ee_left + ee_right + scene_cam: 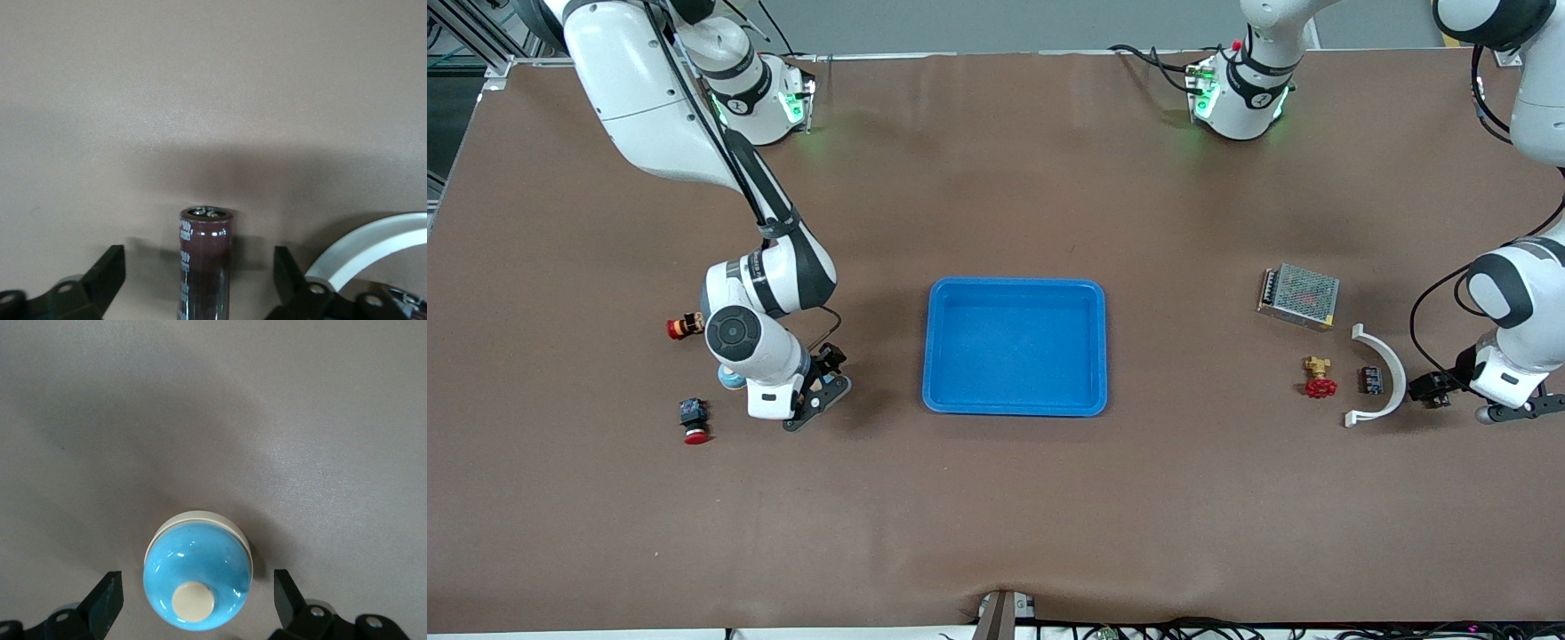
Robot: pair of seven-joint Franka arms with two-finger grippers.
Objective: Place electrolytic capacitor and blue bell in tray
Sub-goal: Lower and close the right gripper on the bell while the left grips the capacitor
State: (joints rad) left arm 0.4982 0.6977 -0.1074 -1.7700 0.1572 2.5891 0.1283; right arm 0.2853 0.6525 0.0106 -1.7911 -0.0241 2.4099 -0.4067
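1. My left gripper (199, 283) sits low at the frame's right edge; its fingers are spread apart, with the dark brown cylindrical electrolytic capacitor (204, 263) between them, untouched.
2. My right gripper (199, 603), lower left of the frame, straddles the glossy blue dome-shaped bell (197, 580), fingers wide and clear of it.
3. The shallow bright blue plastic tray (1015, 289) waits empty at centre frame.
4. I judge both grasps are in hand; next I must close squarely, lift, then carry each part over the tray.
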